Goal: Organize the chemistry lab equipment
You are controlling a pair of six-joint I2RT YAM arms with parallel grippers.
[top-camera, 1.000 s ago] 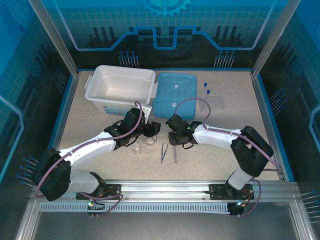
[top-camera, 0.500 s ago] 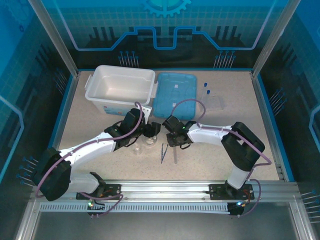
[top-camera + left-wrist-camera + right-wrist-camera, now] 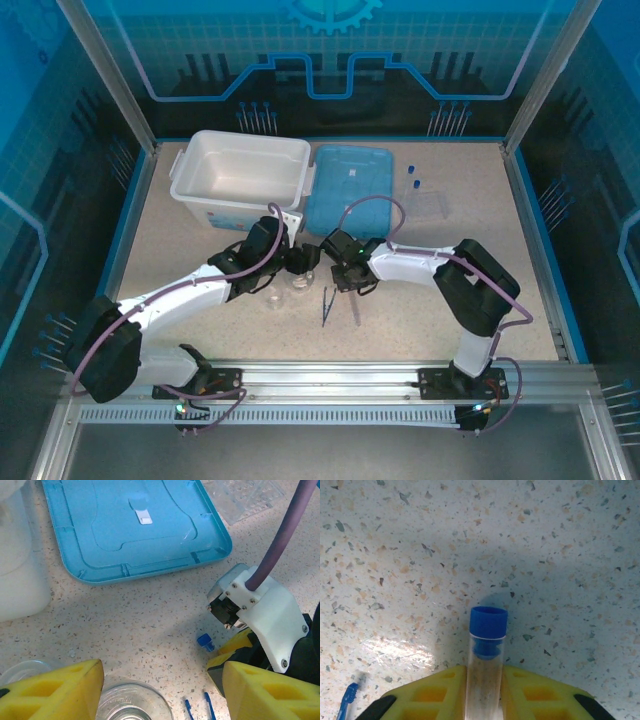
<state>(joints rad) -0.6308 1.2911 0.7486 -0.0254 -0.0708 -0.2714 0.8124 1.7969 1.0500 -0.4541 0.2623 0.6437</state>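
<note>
A clear tube with a blue cap (image 3: 488, 622) lies on the speckled table, and my right gripper (image 3: 485, 672) is shut on it, one yellow pad against each side. From above, this gripper (image 3: 347, 278) sits over the tube's far end, and the tube's body (image 3: 353, 310) runs toward me beside the dark-blue tweezers (image 3: 327, 305). My left gripper (image 3: 160, 685) is open, above a glass beaker (image 3: 127, 702) with the flask (image 3: 20, 670) to its left. Two more blue-capped tubes (image 3: 413, 177) stand at the back right.
The white tub (image 3: 240, 175) stands at the back left with the flat light-blue lid (image 3: 347, 185) to its right. A clear rack (image 3: 428, 205) lies beside the lid. The two grippers are close together at mid-table.
My right gripper has come down onto the tube and its jaws have come in against the tube. The left arm has stayed still.
</note>
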